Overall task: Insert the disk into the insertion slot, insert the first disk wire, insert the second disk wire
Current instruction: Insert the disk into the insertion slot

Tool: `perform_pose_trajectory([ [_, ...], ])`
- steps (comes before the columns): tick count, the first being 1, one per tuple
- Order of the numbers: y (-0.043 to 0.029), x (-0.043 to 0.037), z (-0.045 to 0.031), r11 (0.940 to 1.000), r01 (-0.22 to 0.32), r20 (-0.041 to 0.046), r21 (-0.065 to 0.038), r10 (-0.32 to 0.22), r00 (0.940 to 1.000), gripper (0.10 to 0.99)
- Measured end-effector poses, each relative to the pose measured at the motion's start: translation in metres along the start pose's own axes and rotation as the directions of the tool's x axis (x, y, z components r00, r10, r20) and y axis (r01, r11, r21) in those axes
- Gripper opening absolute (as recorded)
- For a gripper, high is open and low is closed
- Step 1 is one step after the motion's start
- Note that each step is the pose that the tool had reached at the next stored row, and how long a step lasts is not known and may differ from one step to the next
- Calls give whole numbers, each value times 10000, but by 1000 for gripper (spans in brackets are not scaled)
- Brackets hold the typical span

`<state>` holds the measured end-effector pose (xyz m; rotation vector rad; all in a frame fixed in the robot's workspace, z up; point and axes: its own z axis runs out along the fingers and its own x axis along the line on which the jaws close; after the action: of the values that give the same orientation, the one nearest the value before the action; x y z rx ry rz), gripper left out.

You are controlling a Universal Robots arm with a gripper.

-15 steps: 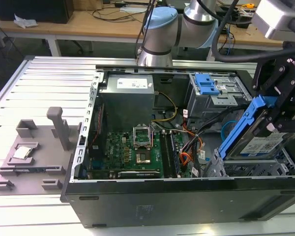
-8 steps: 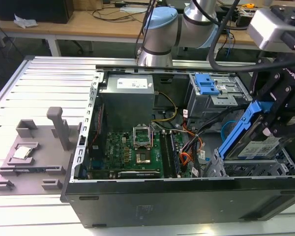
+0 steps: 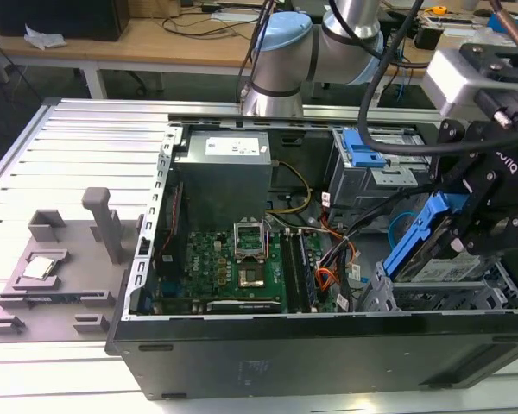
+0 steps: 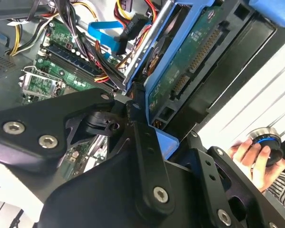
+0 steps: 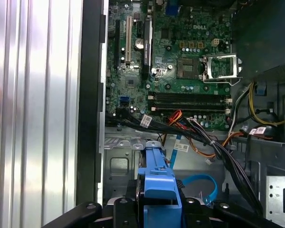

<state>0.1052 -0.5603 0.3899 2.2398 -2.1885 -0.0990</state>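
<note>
On the ribbed aluminium bench (image 3: 69,155), a grey moulded fixture (image 3: 60,276) lies beside the open black computer case (image 3: 311,358). Toward the exterior view's right, the black tool (image 3: 456,226) pinches the silver disk in its blue plastic carrier (image 3: 425,254), which is tilted over the grey perforated sheet-metal cage (image 3: 384,302).

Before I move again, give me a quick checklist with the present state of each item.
1. Grip on disk: ok, gripper shut on its blue frame.
2. Disk level with slot: not ok, it hangs tilted above the slot.
3. Disk seated: not ok, not yet in.
4. Slot mouth free of black cables: cannot tell.
5. Blue wire clear of the disk: cannot tell; it loops near the slot.
6. Hand outside the case: ok.
</note>
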Motion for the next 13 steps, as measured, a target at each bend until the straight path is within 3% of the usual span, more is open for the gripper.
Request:
perform_pose_trajectory([
  [6, -2, 1, 35, 10000, 1, -1, -2, -1, 10000, 376],
  [7, -2, 1, 36, 10000, 1, 1, -1, -1, 10000, 439],
  [13, -2, 1, 39, 10000, 1, 1, -2, -1, 10000, 439],
])
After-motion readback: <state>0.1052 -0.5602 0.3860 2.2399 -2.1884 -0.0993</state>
